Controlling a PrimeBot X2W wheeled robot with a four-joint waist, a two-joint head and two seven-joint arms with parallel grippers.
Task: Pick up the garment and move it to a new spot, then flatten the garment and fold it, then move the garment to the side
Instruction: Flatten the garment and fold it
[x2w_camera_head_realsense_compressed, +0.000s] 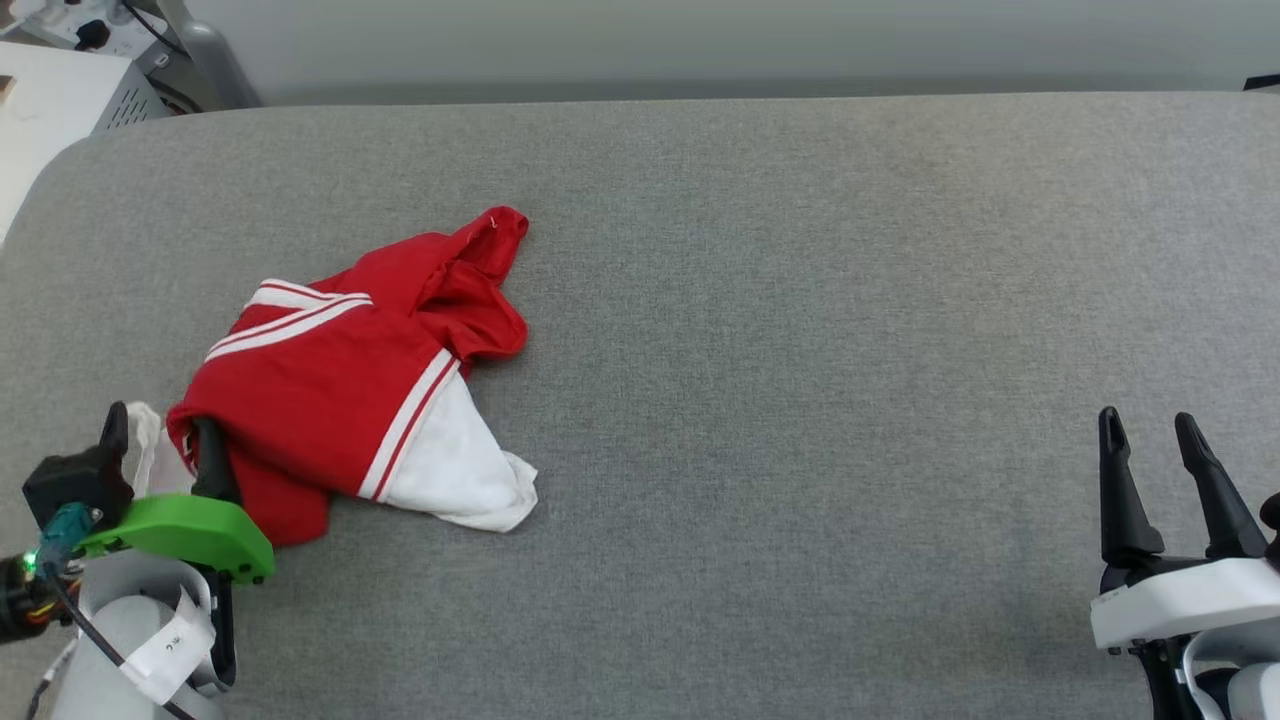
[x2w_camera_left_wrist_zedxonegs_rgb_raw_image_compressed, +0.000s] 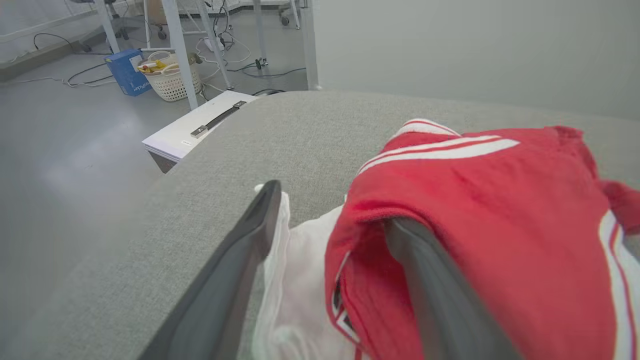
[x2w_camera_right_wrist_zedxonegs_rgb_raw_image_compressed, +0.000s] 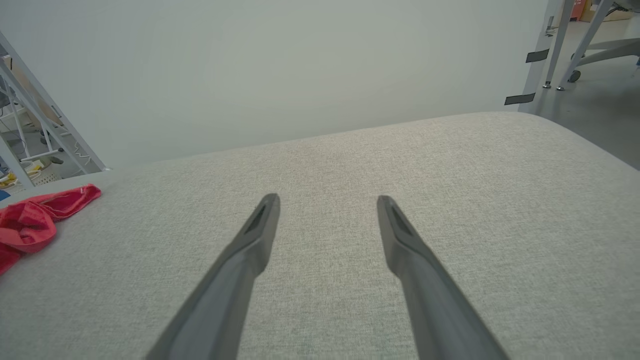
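Plainly, garment (x2w_camera_head_realsense_compressed: 340, 385) is draped over one of spread left fingers (x2w_camera_head_realsense_compressed: 207, 455), long axis angled away-right; right fingers (x2w_camera_head_realsense_compressed: 1118, 480), spread, empty, are set well apart from garment.

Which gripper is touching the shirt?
The left gripper: its jaws are open, with one finger tucked under the edge of the red shirt. The right gripper sits open over the grey surface, well clear of it.

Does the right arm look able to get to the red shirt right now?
Probably, with a long reach: the right gripper is open, and bare table lies between it and the shirt.
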